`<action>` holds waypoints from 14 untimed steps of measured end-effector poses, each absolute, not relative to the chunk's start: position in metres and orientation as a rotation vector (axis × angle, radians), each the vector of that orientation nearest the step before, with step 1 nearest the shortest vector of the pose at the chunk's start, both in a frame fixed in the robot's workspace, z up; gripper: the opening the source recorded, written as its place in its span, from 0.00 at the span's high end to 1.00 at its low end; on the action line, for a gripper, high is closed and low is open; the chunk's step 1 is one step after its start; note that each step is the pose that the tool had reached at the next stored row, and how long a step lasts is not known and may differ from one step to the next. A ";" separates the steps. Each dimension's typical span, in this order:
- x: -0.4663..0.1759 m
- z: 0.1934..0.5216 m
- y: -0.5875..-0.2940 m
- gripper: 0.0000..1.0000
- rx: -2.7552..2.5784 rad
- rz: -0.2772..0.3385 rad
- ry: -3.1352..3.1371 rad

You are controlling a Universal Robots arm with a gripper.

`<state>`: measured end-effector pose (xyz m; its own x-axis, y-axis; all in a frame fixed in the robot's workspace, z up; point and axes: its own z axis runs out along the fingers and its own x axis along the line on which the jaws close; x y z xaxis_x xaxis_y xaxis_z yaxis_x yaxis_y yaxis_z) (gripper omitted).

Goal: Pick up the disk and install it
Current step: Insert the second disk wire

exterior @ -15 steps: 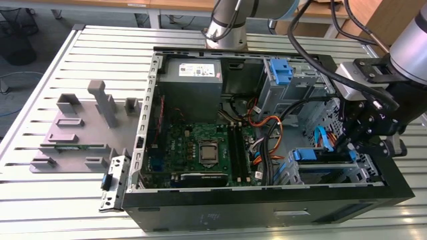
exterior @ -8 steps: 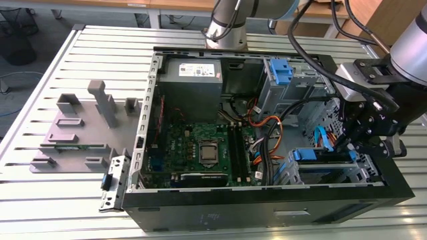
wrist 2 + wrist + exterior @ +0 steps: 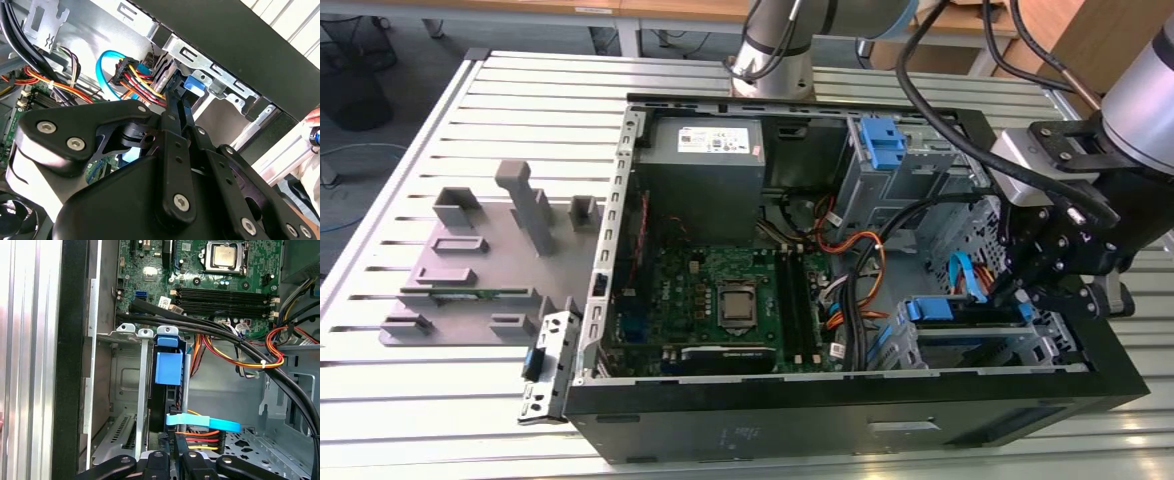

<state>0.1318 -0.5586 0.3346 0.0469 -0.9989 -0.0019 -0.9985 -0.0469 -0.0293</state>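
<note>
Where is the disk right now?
The disk sits in a drive bay inside the computer case, at the exterior view's lower right, with the gripper right at it and the motherboard beside.

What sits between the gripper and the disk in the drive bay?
In the first wrist view a flat blue cable and orange-yellow wires cross between the gripper and the disk seated in the bay.

Green motherboard (image 3: 720, 300), blue drive rail (image 3: 168, 367), light-blue flat cable (image 3: 202, 422), black case (image 3: 854, 405), grey slatted table (image 3: 400, 150), black fingers (image 3: 175, 107)
</note>
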 end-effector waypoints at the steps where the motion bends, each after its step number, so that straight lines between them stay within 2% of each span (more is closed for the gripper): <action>1: 0.132 0.334 -0.559 0.83 -2.257 -0.029 2.153; 14: 0.132 0.334 -0.559 0.83 -2.255 -0.026 2.152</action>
